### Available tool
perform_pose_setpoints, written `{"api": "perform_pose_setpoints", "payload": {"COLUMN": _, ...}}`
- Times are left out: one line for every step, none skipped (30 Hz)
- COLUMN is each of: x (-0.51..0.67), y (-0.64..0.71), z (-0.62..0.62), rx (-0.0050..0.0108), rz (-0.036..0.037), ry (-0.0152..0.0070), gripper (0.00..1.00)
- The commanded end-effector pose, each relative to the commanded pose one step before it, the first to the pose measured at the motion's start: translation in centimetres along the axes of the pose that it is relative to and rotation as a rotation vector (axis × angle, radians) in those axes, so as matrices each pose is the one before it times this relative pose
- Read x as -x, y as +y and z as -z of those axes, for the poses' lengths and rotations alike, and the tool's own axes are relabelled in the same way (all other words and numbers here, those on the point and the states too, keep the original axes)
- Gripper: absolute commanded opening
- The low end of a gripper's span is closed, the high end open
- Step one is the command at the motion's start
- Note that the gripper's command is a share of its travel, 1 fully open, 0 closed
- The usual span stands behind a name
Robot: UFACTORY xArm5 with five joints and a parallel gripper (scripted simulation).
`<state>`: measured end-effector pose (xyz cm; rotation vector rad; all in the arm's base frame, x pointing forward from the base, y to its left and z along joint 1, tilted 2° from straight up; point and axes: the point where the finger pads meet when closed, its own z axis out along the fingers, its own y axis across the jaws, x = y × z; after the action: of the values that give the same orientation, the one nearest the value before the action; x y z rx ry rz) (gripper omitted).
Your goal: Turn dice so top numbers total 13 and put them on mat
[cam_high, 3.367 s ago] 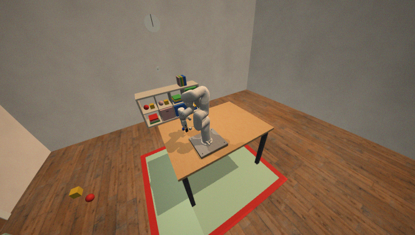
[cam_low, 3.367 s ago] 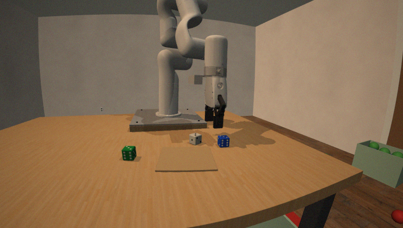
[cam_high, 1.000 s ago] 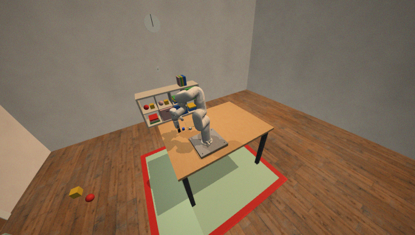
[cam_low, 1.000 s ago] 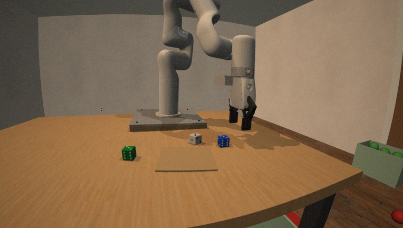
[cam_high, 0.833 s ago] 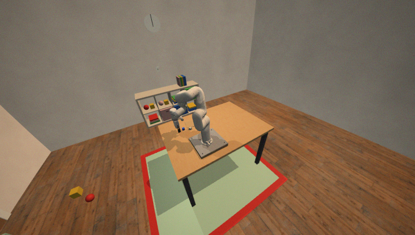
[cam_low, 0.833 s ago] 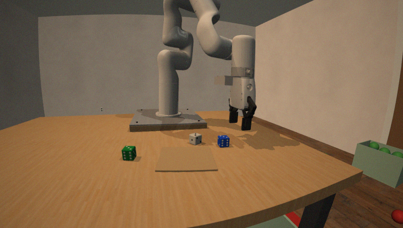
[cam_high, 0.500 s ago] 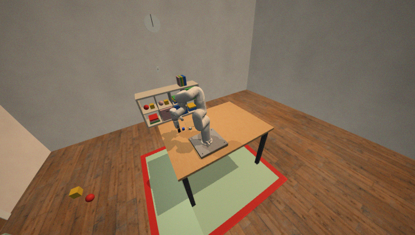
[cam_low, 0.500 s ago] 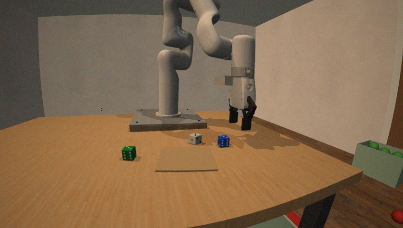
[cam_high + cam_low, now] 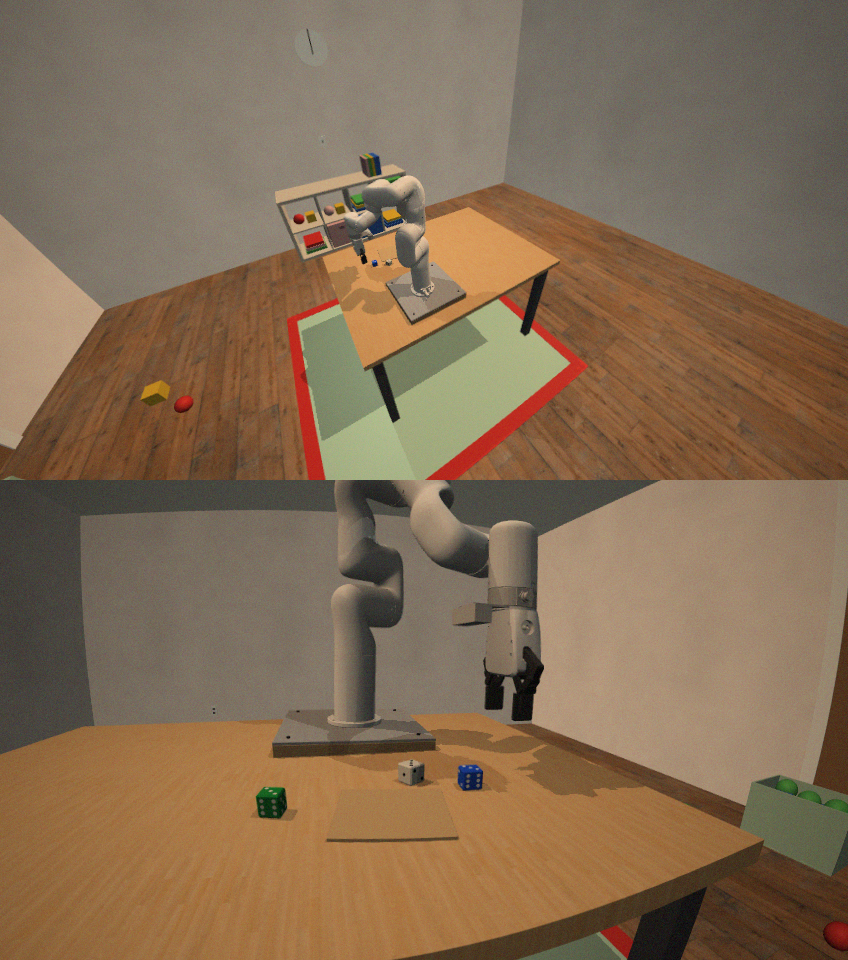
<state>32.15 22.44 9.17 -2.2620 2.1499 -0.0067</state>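
Now gripper (image 9: pixel 509 704) spread, empty, hanging above table; blue die (image 9: pixel 470 776) below, slightly camera-left, off mat (image 9: pixel 392 814).

Shelf unit (image 9: pixel 336 182) behind the bench (image 9: pixel 493 249), yellow cube (image 9: pixel 155 392) and red ball (image 9: pixel 183 403) on the floor, green-ball bin (image 9: pixel 791 827).

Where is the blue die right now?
In the exterior view the blue die lies on the table, off the mat, just beyond its far right corner, right of the white die.
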Motion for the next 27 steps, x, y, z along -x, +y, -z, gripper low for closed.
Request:
{"api": "perform_pose_setpoints", "payload": {"x": -0.09, "y": 0.138, "z": 2.143, "rx": 0.00349, "rz": -0.00005, "ry": 0.00217, "gripper": 1.0}}
{"api": "perform_pose_setpoints", "payload": {"x": -0.006, "y": 0.008, "z": 0.646, "rx": 0.0, "rz": 0.0, "ry": 0.0, "gripper": 1.0}}
{"api": "perform_pose_setpoints", "payload": {"x": -0.005, "y": 0.008, "z": 0.571, "rx": 0.0, "rz": 0.0, "ry": 0.0, "gripper": 1.0}}
{"api": "perform_pose_setpoints", "payload": {"x": -0.004, "y": 0.006, "z": 0.484, "rx": 0.0, "rz": 0.0, "ry": 0.0, "gripper": 1.0}}
{"api": "perform_pose_setpoints", "payload": {"x": -0.003, "y": 0.004, "z": 0.388, "rx": 0.0, "rz": 0.0, "ry": 0.0, "gripper": 1.0}}
{"api": "perform_pose_setpoints", "payload": {"x": -0.003, "y": 0.004, "z": 0.29, "rx": 0.0, "rz": 0.0, "ry": 0.0, "gripper": 1.0}}
{"api": "perform_pose_setpoints", "payload": {"x": -0.002, "y": 0.002, "z": 0.194, "rx": 0.0, "rz": 0.0, "ry": 0.0, "gripper": 1.0}}
{"api": "perform_pose_setpoints", "payload": {"x": -0.001, "y": 0.002, "z": 0.11, "rx": 0.0, "rz": 0.0, "ry": 0.0, "gripper": 1.0}}
{"api": "perform_pose_setpoints", "payload": {"x": -0.001, "y": 0.001, "z": 0.044, "rx": 0.0, "rz": 0.0, "ry": 0.0, "gripper": 1.0}}
{"api": "perform_pose_setpoints", "payload": {"x": 0.0, "y": 0.0, "z": 0.007, "rx": 0.0, "rz": 0.0, "ry": 0.0, "gripper": 1.0}}
{"api": "perform_pose_setpoints", "payload": {"x": 0.0, "y": 0.0, "z": 0.0, "rx": 0.0, "rz": 0.0, "ry": 0.0, "gripper": 1.0}}
{"api": "perform_pose_setpoints", "payload": {"x": 0.0, "y": 0.0, "z": 0.0, "rx": 0.0, "rz": 0.0, "ry": 0.0, "gripper": 1.0}}
{"api": "perform_pose_setpoints", "payload": {"x": 0.0, "y": 0.0, "z": 0.0, "rx": 0.0, "rz": 0.0, "ry": 0.0, "gripper": 1.0}}
{"api": "perform_pose_setpoints", "payload": {"x": 0.0, "y": 0.0, "z": 0.0, "rx": 0.0, "rz": 0.0, "ry": 0.0, "gripper": 1.0}}
{"api": "perform_pose_setpoints", "payload": {"x": 0.0, "y": 0.0, "z": 0.0, "rx": 0.0, "rz": 0.0, "ry": 0.0, "gripper": 1.0}}
{"api": "perform_pose_setpoints", "payload": {"x": 0.0, "y": 0.0, "z": 0.0, "rx": 0.0, "rz": 0.0, "ry": 0.0, "gripper": 1.0}}
{"api": "perform_pose_setpoints", "payload": {"x": 0.0, "y": 0.0, "z": 0.0, "rx": 0.0, "rz": 0.0, "ry": 0.0, "gripper": 1.0}}
{"api": "perform_pose_setpoints", "payload": {"x": 0.0, "y": 0.0, "z": 0.0, "rx": 0.0, "rz": 0.0, "ry": 0.0, "gripper": 1.0}}
{"api": "perform_pose_setpoints", "payload": {"x": -0.079, "y": -0.046, "z": -0.005, "rx": -0.00016, "rz": -0.00099, "ry": -0.00005, "gripper": 1.0}}
{"api": "perform_pose_setpoints", "payload": {"x": -0.443, "y": -0.257, "z": -0.026, "rx": -0.00092, "rz": -0.00555, "ry": -0.00029, "gripper": 1.0}}
{"api": "perform_pose_setpoints", "payload": {"x": -0.919, "y": -0.516, "z": -0.053, "rx": -0.00193, "rz": -0.01142, "ry": -0.00055, "gripper": 1.0}}
{"api": "perform_pose_setpoints", "payload": {"x": -1.301, "y": -0.694, "z": -0.074, "rx": -0.00276, "rz": -0.01598, "ry": -0.00064, "gripper": 1.0}}
{"api": "perform_pose_setpoints", "payload": {"x": -1.456, "y": -0.731, "z": -0.081, "rx": -0.00312, "rz": -0.01768, "ry": -0.00054, "gripper": 1.0}}
{"api": "perform_pose_setpoints", "payload": {"x": -1.329, "y": -0.631, "z": -0.073, "rx": -0.00288, "rz": -0.01598, "ry": -0.00032, "gripper": 1.0}}
{"api": "perform_pose_setpoints", "payload": {"x": 0.0, "y": 0.0, "z": 0.0, "rx": 0.0, "rz": 0.0, "ry": 0.0, "gripper": 1.0}}
{"api": "perform_pose_setpoints", "payload": {"x": -0.957, "y": -0.434, "z": -0.052, "rx": -0.00209, "rz": -0.01141, "ry": -0.00014, "gripper": 1.0}}
{"api": "perform_pose_setpoints", "payload": {"x": -0.467, "y": -0.207, "z": -0.025, "rx": -0.00103, "rz": -0.00555, "ry": -0.00004, "gripper": 1.0}}
